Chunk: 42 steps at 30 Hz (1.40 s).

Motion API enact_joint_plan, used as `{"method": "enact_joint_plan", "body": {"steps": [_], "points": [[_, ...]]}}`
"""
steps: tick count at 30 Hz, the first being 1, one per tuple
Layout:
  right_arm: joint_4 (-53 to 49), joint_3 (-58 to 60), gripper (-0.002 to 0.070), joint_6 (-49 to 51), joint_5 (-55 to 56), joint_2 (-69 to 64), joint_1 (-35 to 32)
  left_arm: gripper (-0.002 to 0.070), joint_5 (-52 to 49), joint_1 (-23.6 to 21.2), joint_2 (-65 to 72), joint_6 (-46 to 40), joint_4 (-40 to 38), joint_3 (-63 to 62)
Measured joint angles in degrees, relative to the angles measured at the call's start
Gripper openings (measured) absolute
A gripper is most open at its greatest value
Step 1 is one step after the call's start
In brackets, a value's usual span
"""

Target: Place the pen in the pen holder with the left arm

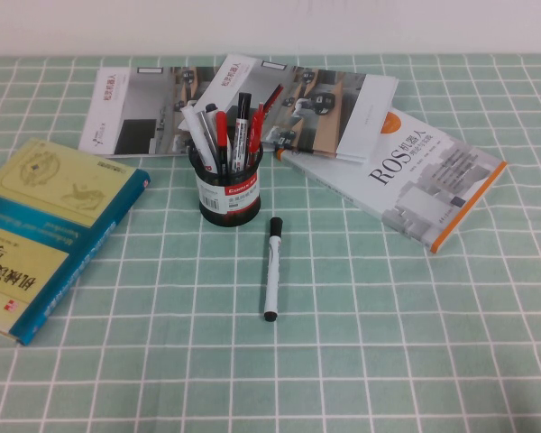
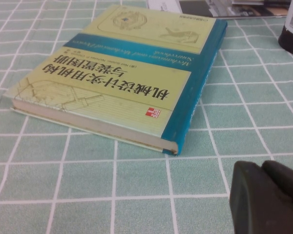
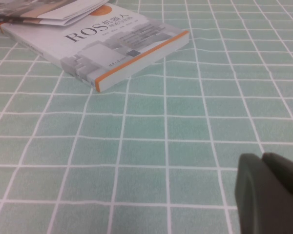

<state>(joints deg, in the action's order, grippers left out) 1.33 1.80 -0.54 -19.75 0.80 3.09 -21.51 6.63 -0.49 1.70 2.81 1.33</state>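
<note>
Two grippers show only as dark tips in their own wrist cameras; neither arm appears in the high view. The left gripper (image 2: 266, 197) hovers low over the green checked tablecloth (image 1: 370, 361) near the left edge, just short of the yellow and teal book (image 2: 122, 73); it is closed and empty. The right gripper (image 3: 268, 192) hangs over bare cloth toward the right edge, near the ROS book (image 3: 102, 48), equally closed and empty. The pen (image 1: 272, 269) lies flat at mid-table, cap toward the pen holder (image 1: 228, 185), just in front of it and not touching. The holder stands upright with several pens inside, magazines (image 1: 343, 104) behind it.
</note>
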Motion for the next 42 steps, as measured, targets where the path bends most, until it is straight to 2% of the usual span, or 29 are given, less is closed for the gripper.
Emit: {"method": "enact_joint_plan", "body": {"steps": [5, 15, 20, 24, 30, 33, 42], "points": [[0.0, 0.0, -0.002, 0.0, 0.0, 0.0, 0.0, -0.0003, 2.0, 0.0, 0.0, 2.2, -1.6, 0.1], [0.0, 0.0, -0.002, 0.0, 0.0, 0.0, 0.0, -0.0003, 11.3, 0.0, 0.0, 18.3, -6.8, 0.2], [0.0, 0.0, -0.002, 0.0, 0.0, 0.0, 0.0, -0.0004, 14.4, 0.0, 0.0, 20.2, -7.4, 0.2], [0.0, 0.0, -0.002, 0.0, 0.0, 0.0, 0.0, -0.0003, 8.3, 0.0, 2.0, 21.9, -7.6, -2.5], [0.0, 0.0, -0.002, 0.0, 0.0, 0.0, 0.0, -0.0003, -0.8, 0.0, 16.6, 22.3, -7.7, -14.9], [0.0, 0.0, -0.002, 0.0, 0.0, 0.0, 0.0, -0.0003, -5.7, 0.0, 25.2, 18.9, -8.1, -22.4], [0.0, 0.0, -0.002, 0.0, 0.0, 0.0, 0.0, -0.0003, -18.8, 0.1, 53.9, -0.8, -14.7, -43.2]]}}
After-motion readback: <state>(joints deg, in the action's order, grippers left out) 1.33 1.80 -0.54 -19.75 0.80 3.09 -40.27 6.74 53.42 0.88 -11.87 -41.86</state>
